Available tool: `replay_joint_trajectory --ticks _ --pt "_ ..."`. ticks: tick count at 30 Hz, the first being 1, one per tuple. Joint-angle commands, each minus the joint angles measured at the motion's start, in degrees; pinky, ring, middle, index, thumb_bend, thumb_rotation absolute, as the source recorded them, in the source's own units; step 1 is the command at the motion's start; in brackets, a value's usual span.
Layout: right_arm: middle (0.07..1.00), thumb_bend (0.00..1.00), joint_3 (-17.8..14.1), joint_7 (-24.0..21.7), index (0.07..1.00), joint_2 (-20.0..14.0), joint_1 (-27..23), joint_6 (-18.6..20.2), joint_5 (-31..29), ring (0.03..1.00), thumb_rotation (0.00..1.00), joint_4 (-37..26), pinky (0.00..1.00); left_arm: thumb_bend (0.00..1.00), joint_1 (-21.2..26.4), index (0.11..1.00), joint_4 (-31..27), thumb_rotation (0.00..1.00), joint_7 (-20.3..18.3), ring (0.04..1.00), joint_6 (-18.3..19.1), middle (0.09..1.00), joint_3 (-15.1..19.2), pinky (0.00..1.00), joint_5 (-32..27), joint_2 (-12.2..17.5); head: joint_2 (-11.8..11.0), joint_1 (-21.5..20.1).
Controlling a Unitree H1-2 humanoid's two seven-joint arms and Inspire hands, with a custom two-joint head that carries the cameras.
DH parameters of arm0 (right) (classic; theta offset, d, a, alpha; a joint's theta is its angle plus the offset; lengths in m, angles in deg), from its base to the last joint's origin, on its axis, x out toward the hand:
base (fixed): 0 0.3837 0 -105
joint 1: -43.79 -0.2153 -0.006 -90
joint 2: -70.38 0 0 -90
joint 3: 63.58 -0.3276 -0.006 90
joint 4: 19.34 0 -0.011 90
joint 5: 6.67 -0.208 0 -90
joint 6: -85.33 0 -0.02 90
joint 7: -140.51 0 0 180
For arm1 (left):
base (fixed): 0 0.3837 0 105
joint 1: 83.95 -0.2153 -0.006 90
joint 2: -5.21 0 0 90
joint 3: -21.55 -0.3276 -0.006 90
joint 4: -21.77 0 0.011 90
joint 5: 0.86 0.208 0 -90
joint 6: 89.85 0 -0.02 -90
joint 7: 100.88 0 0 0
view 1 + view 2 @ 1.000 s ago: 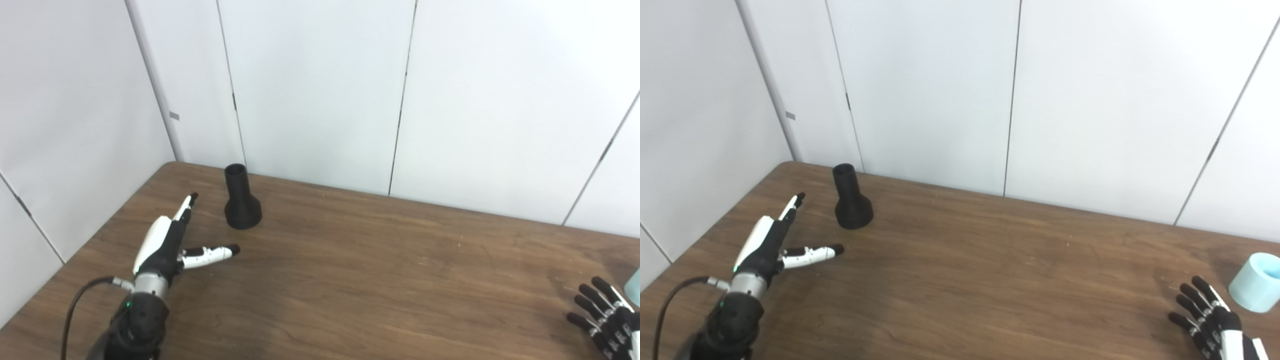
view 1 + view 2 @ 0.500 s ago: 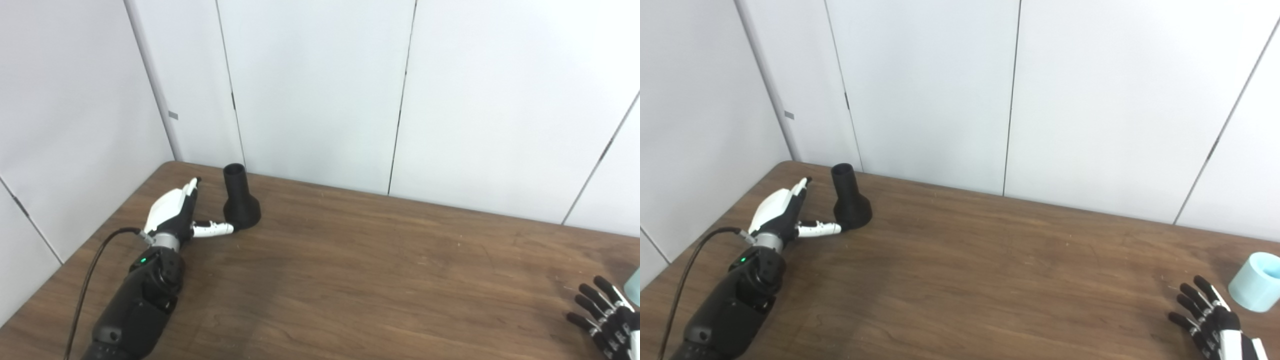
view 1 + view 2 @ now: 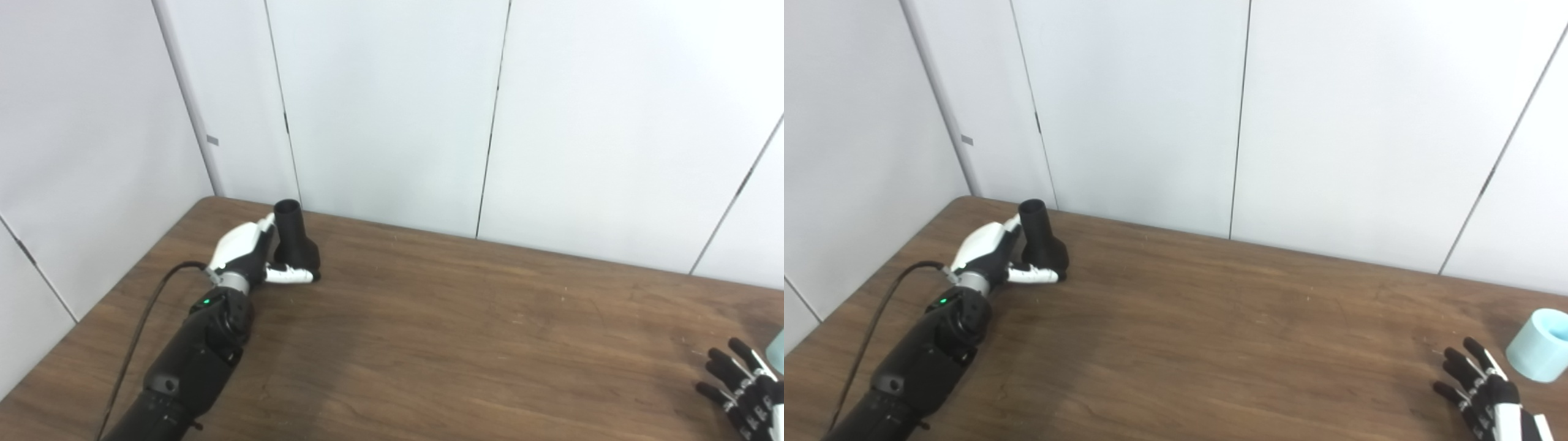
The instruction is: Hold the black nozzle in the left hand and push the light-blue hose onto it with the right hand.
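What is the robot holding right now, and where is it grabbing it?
Nothing is gripped yet. The left robot hand is open around the black nozzle, low near its wide base. The right robot hand is open and empty.

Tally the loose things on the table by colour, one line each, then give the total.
Black: 1, the nozzle, standing at the far left with the left hand around it.
Light blue: 1, the hose piece, at the right edge beside the right hand.
Total: 2

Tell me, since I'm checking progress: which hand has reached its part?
The left hand: it is against the upright black nozzle, thumb by its base. The right hand lies open, apart from the light-blue hose.
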Motion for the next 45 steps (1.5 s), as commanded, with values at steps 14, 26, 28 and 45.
replay_joint_trajectory --ticks 14,26,28,45 --pt "0.851 0.56 0.3 0.7 0.916 0.3 0.6 1.0 0.2 0.891 1.0 -1.9 0.8 0.98 5.4 0.913 2.1 0.43 0.3 1.0 0.2 0.948 -1.5 1.0 2.6 1.2 0.8 -0.2" --pt "0.846 0.56 0.6 0.6 0.916 0.2 0.8 1.3 0.4 0.886 1.0 -2.6 0.81 0.93 5.4 0.853 2.0 0.37 0.9 0.961 1.9 0.872 -1.0 1.0 2.2 0.4 1.3 -0.1" --pt "0.843 0.56 0.6 0.5 0.915 0.1 0.8 1.2 0.4 0.886 1.0 -2.5 0.81 0.92 5.5 0.821 2.3 0.32 1.5 0.935 1.0 0.827 -0.5 1.0 1.5 0.0 1.4 -0.2" --pt "0.8 0.59 0.6 0.5 0.913 -0.8 1.0 1.4 1.4 0.862 1.0 -2.4 0.81 0.51 4.6 0.449 3.4 0.0 3.6 0.673 -2.6 0.55 -1.4 0.92 2.2 -1.2 2.1 -0.5"
